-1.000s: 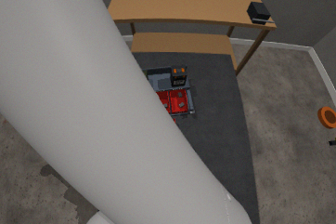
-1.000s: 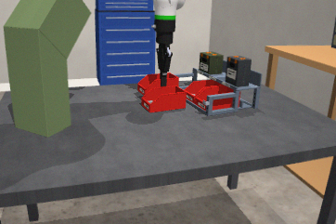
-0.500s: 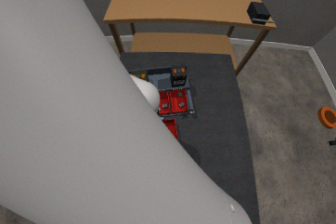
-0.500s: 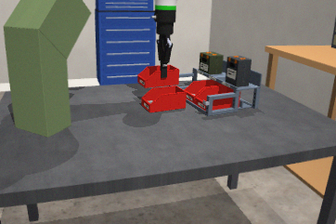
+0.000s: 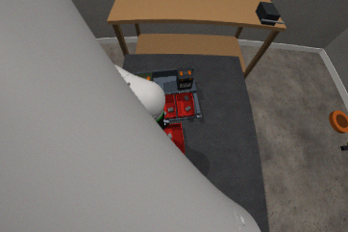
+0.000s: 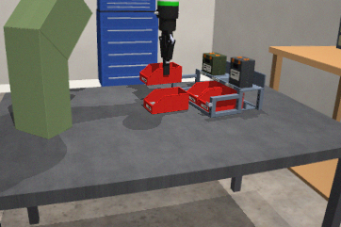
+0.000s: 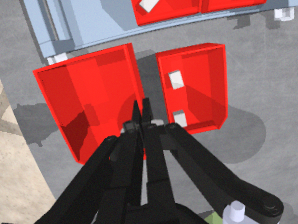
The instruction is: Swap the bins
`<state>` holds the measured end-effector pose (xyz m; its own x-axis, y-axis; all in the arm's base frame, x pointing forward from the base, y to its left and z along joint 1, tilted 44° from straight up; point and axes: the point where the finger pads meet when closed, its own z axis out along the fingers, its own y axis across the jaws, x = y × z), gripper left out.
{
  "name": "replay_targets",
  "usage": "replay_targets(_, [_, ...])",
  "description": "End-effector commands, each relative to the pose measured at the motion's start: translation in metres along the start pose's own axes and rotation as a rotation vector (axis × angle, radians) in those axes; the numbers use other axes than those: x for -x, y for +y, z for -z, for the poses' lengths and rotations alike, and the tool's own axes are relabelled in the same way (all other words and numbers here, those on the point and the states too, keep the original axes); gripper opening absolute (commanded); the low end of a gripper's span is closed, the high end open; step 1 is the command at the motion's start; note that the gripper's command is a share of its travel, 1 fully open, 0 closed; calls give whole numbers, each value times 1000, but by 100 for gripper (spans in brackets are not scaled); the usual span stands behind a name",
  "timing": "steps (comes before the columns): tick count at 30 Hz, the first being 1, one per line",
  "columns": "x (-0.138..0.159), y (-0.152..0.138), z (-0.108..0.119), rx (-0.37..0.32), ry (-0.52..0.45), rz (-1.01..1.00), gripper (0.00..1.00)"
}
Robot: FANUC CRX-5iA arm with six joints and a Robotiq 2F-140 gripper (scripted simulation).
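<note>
My gripper (image 7: 143, 108) is shut on the right side wall of the empty red bin (image 7: 87, 106) and holds it above the table; it also shows in the exterior view (image 6: 160, 73), with the gripper (image 6: 167, 67) reaching into it from above. The red bin with parts (image 7: 193, 90) stands on the table just right of it, holding two small grey parts, and lies lower and nearer in the exterior view (image 6: 167, 100). The grey shelf (image 6: 226, 96) stands behind. Its left spot (image 7: 93, 10) is an empty gap.
Two dark boxes (image 6: 228, 67) stand on its top board. A large green block (image 6: 40, 60) stands at the table's left. My arm hides most of the top view.
</note>
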<state>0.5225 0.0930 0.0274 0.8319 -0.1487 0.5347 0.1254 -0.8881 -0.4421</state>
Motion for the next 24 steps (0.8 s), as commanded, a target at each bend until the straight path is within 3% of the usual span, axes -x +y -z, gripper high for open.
replay_targets(1, [-1,0,1,0,1,0,10])
replay_targets(24, [0,9,1,0,1,0,10])
